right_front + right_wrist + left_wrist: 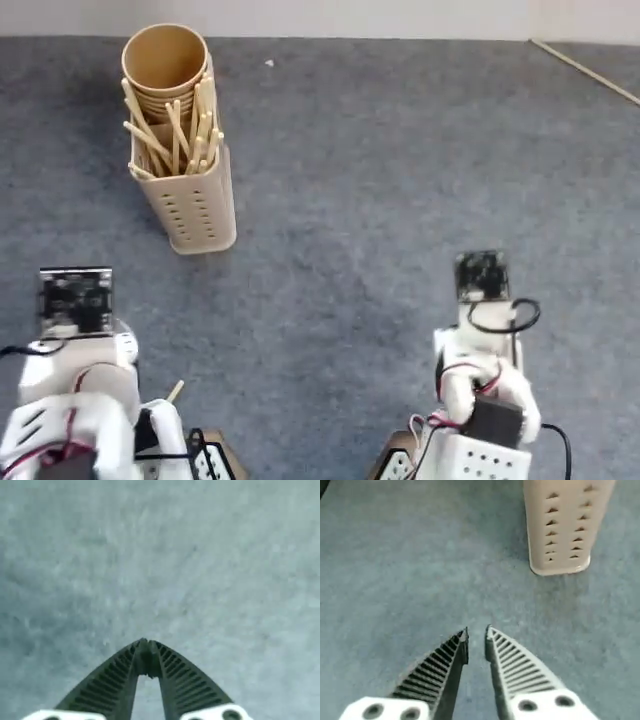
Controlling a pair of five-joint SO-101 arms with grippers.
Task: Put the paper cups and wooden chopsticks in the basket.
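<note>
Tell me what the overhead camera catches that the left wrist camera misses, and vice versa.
High view, not left wrist: paper cups and wooden chopsticks sticking out of the top of the basket, plus a loose chopstick by the left arm. Left wrist, not high: the left gripper, slightly open, empty. Both: the basket's perforated wall and the grey carpet.

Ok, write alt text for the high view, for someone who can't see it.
A tall beige perforated plastic basket stands on the grey carpeted table, holding a stack of brown paper cups and a bundle of wooden chopsticks. The two white arms sit at the near edge, the left arm closer to the basket than the right arm.
</note>
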